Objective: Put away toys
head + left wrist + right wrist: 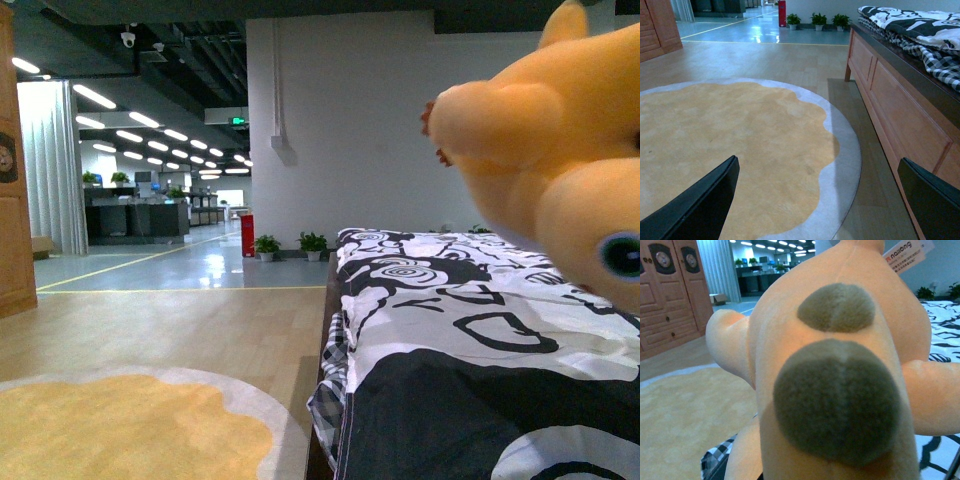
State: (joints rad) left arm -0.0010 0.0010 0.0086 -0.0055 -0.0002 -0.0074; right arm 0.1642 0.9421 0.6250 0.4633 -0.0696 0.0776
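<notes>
The plush animal (560, 150), orange-yellow and soft, hangs in the air at the upper right of the front view, above the bed. A rounded limb sticks out to the left and a glossy blue-black eye (622, 255) shows low on it. In the right wrist view the plush animal (840, 320) fills nearly the whole picture, with two grey-brown fuzzy patches and a paper tag (905, 252). My right gripper is shut on it, its fingers hidden behind the plush. My left gripper (817, 210) is open, low over the rug's edge, nothing between its black fingers (700, 205).
A bed with a black-and-white patterned cover (450, 330) on a wooden frame (900, 115) takes up the right side. A round yellow rug (730, 150) with a grey border lies on the wood floor. A wooden wardrobe (670, 295) stands at the left. Potted plants (290, 243) line the far wall.
</notes>
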